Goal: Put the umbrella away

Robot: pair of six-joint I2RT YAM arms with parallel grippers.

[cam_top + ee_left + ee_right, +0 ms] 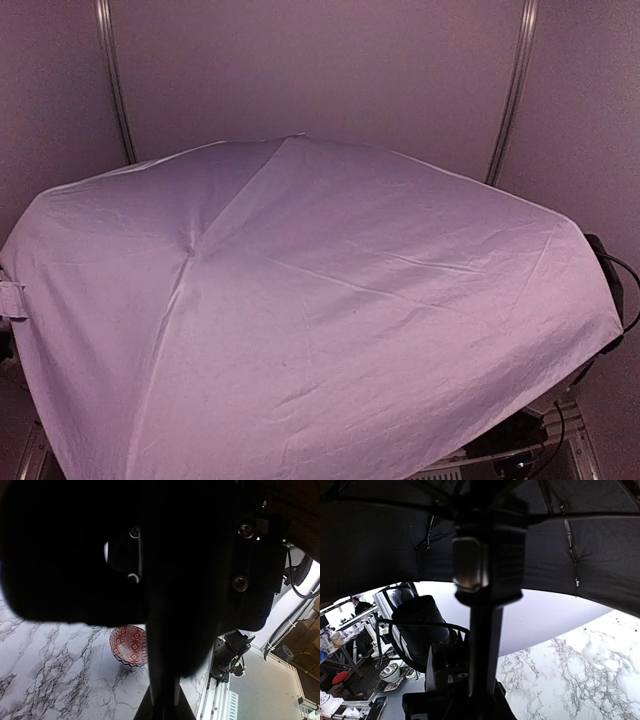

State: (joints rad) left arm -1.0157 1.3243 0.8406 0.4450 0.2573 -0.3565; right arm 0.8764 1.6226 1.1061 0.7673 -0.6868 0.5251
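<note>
The open umbrella [300, 320] fills the top view; its pale lavender canopy hides both arms and the table. In the right wrist view its black underside [580, 545], ribs and thin black shaft [485, 640] show. My right gripper [482, 702] is shut on the shaft below the runner. In the left wrist view a dark, backlit column of the umbrella [165, 670] runs down into my left gripper [162, 707], whose jaws stand closed against it. The umbrella's handle cannot be made out.
A red patterned bowl [129, 645] sits on the marble table [50, 680] under the canopy. The table's right edge and rail [215, 700] show in the left wrist view. The other arm's dark body [420, 630] stands close beside the shaft.
</note>
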